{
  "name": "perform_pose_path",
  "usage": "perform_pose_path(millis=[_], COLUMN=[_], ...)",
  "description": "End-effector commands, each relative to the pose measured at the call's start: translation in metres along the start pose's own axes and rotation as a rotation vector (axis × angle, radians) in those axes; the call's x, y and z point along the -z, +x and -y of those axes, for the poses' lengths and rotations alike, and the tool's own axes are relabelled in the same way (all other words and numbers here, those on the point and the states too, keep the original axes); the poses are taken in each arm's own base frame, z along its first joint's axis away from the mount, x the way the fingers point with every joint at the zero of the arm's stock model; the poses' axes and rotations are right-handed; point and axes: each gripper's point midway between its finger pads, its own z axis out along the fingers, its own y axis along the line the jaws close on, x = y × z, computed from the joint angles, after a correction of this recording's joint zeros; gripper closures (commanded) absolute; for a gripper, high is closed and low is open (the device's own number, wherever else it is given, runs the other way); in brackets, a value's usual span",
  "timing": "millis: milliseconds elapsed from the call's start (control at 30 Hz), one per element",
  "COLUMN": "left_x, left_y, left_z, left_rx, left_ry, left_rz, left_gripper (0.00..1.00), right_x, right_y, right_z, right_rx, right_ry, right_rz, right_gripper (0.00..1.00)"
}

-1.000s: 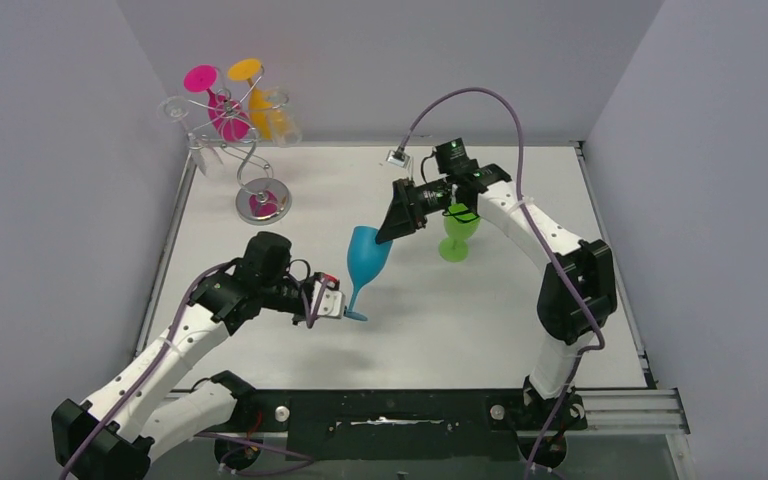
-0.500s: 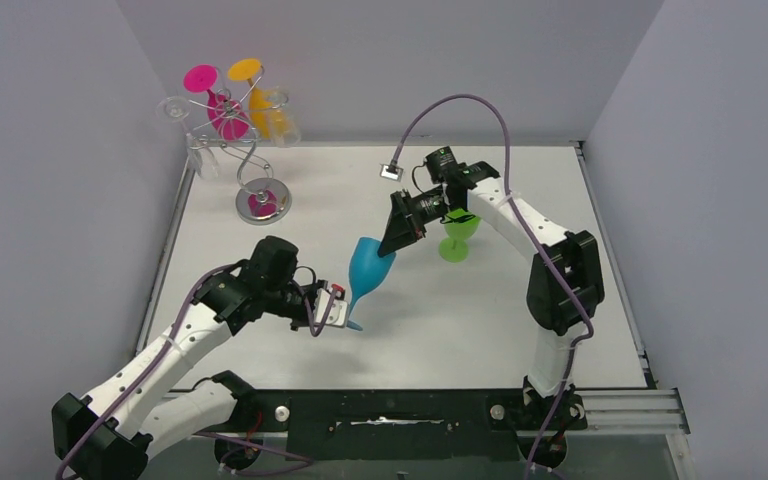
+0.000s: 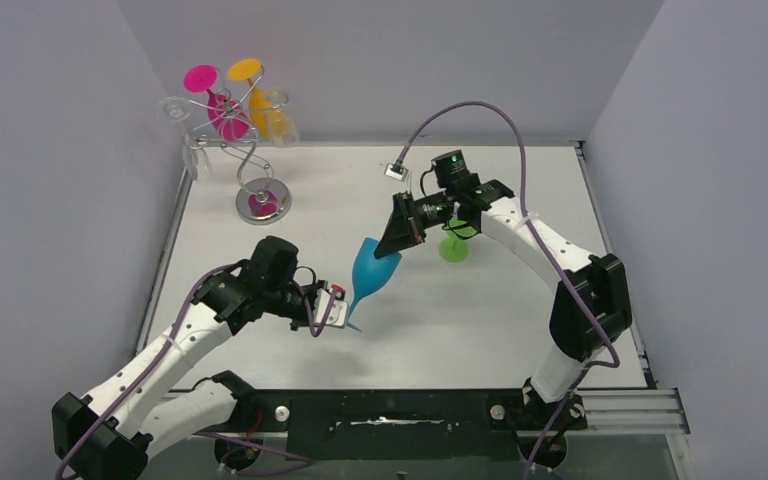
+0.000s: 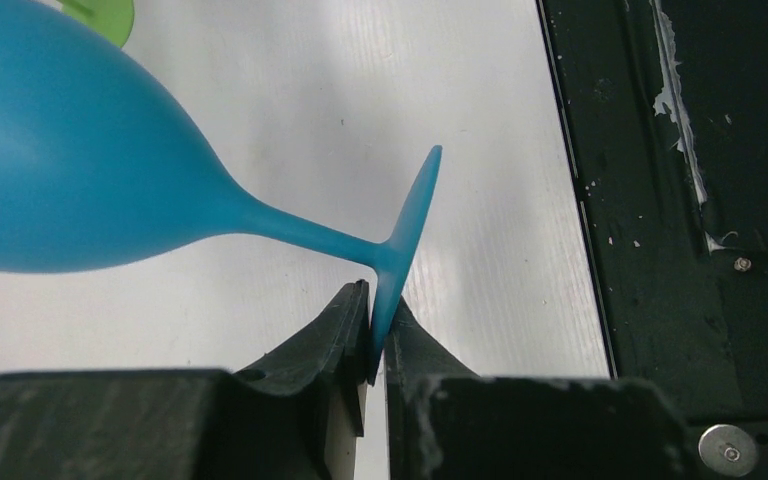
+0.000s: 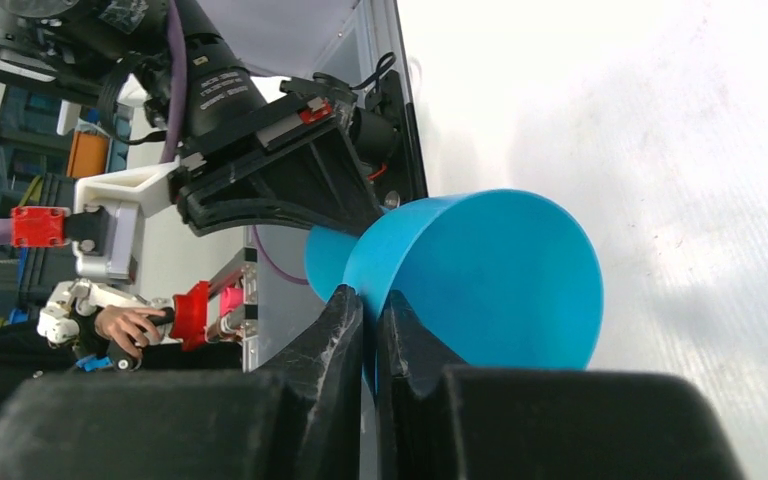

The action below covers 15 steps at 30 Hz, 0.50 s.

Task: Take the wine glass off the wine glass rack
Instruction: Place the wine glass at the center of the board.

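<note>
The right gripper (image 3: 401, 238) has closed since a second ago and now pinches the rim of the blue wine glass (image 3: 371, 270), one finger inside the bowl and one outside. The right arm's elbow has swung outward to the right, and the glass's bowl has shifted slightly toward the near right. The left gripper (image 4: 378, 320) is pressed together on the edge of the glass's foot. Gripped at both ends, the glass sits tilted over the middle of the bench (image 3: 480, 320), well apart from the wine glass rack (image 3: 251, 170) in the far left corner. There a pink glass (image 3: 228, 118) and an orange glass (image 3: 265, 118) hang upside down. A green glass (image 3: 452, 247) stands just beside the right gripper.
</note>
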Motion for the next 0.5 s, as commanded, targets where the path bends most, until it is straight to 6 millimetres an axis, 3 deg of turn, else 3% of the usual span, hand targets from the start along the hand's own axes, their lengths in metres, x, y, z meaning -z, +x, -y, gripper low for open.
perform_pose_path(millis=[0,233,333,467], left_x=[0.005,0.005,0.005,0.007], left_y=[-0.019,-0.030,-0.032,-0.032], left_z=[-0.025,-0.030,-0.031,-0.035], left_rx=[-0.057,-0.045,-0.051,-0.053], left_ry=[-0.102,-0.143,-0.145,-0.168], left_rz=[0.054,0.113,0.119,0.113], left_gripper=[0.90,0.71,0.45,0.38], right_x=[0.002,0.012,0.016,0.024], right_y=[-0.010,-0.014,-0.013,-0.011], right_z=[-0.006,-0.003,-0.001,0.006], right_rx=[0.076,0.118,0.123,0.119], right_ry=[0.126,0.229,0.272,0.358], right_rz=[0.087,0.181,0.203,0.231], right_gripper=[1.00,1.00,1.00,1.00])
